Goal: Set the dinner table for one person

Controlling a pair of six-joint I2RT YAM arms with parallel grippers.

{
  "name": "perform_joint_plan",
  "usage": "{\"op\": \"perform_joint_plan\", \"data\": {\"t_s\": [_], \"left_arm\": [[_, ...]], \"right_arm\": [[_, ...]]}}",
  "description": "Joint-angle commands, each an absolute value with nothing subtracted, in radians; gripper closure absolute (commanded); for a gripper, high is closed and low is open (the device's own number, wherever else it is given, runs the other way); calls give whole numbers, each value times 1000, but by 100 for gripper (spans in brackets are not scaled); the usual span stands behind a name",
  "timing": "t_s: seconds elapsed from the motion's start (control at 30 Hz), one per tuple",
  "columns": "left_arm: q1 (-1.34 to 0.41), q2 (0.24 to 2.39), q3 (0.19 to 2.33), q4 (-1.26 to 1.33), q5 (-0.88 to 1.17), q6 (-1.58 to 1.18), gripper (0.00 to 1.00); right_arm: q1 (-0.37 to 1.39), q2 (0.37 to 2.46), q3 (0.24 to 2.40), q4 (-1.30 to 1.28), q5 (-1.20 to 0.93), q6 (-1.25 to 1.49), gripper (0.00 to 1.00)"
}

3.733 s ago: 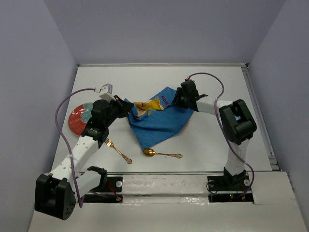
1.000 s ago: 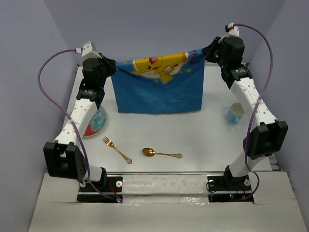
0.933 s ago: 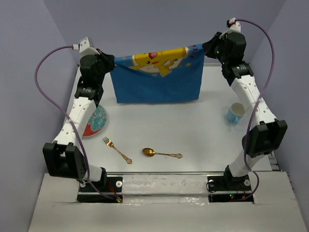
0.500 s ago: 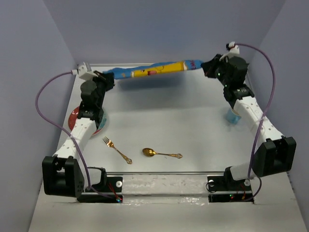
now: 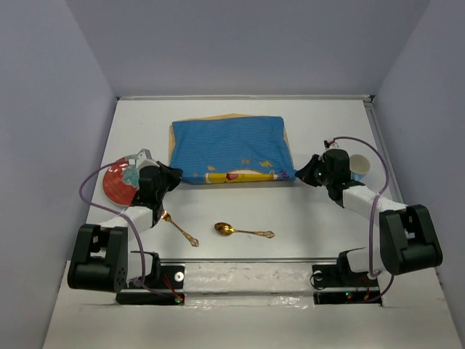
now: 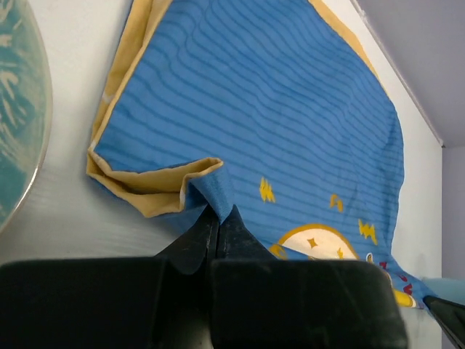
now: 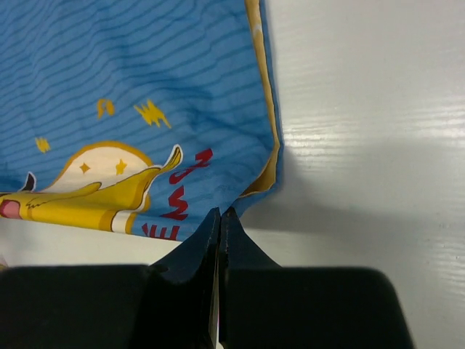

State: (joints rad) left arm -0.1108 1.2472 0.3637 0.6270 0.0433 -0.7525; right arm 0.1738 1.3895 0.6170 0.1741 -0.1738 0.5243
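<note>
Left claw point(image 6: 218, 211) and right claw point(image 7: 219, 212) are pinching near corners of the blue placemat point(image 5: 229, 145); we're seeing red lettering point(image 7: 182, 195) but can't read it.

The white counter point(image 5: 305, 211) carries five items. A blue placemat point(image 5: 229, 145) lies at far centre with its near edge held up. A red-rimmed plate point(image 5: 113, 185) sits at the left and a cup point(image 5: 360, 166) at the right. A gold fork point(image 5: 179, 227) and a gold spoon point(image 5: 242, 231) lie apart near the front edge.

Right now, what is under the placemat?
Only the table shows around the placemat, whose yellow backing peeks out at the edges. Anything beneath its middle is covered and cannot be seen.
</note>
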Motion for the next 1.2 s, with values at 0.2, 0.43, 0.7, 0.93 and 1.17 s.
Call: {"op": "perform_joint_plan", "data": {"t_s": [0.2, 0.43, 0.7, 0.93, 1.17], "left_arm": [[-87, 1094, 210, 752, 29, -752, 100], [-87, 985, 152, 706, 43, -753, 95], [-87, 812, 121, 608, 25, -753, 9], [-87, 600, 227, 468, 24, -796, 1], [-123, 581, 406, 352, 104, -691, 1]], "right_arm": [[143, 1198, 422, 160, -155, 572, 100], [143, 1056, 379, 32, -163, 595, 96], [143, 974, 405, -92, -141, 552, 40], [143, 1057, 590, -51, -156, 502, 33], [143, 1484, 838, 94, -166, 457, 33]]}}
